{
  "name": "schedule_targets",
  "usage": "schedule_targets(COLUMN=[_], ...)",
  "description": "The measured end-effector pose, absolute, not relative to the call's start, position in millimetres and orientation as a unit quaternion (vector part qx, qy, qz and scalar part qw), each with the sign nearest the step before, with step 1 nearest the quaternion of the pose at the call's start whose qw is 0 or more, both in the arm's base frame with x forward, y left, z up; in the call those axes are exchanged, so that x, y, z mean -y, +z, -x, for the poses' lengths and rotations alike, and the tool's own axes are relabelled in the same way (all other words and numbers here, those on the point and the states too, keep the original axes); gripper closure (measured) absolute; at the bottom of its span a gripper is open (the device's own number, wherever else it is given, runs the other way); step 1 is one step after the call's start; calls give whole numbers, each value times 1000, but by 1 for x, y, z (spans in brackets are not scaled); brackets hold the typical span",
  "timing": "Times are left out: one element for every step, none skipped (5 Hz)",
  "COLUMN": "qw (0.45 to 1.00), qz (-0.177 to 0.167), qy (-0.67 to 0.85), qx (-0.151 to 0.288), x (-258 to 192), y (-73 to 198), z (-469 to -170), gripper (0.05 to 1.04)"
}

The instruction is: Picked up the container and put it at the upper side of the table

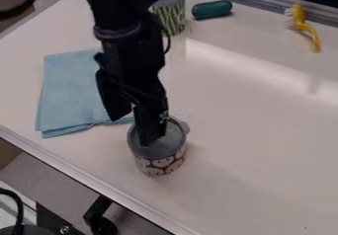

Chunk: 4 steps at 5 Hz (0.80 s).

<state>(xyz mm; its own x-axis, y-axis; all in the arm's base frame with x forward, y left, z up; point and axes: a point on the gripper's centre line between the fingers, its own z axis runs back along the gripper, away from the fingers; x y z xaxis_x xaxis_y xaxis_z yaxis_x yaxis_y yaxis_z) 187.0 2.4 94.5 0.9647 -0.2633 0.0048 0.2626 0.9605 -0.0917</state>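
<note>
Two containers (160, 166), one cloth (69, 93), one brush (301, 21), one green cylinder (212, 9).

folded light-blue cloth (71, 91), green-patterned can (173, 13) up and right of the cloth, dark green rounded object (212, 9) farther right of the cloth, yellow brush (300, 19) farthest right of the cloth

The container (161, 165) is set near the table's (264, 145) front edge, the cloth (69, 88) laid behind it, leftward; near the back edge, left to right, are placed can (172, 13), cylinder (212, 9), brush (300, 19).
</note>
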Motion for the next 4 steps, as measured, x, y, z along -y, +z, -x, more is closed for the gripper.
schedule_targets(qw=[992, 996, 997, 997], qz=[29, 3, -2, -2], qy=[-119, -92, -71, -73], qx=[6, -8, -25, -26], x=[-5, -5, -5, -3], y=[91, 78, 67, 62], z=[-169, -158, -160, -162], gripper=[85, 85, 85, 85])
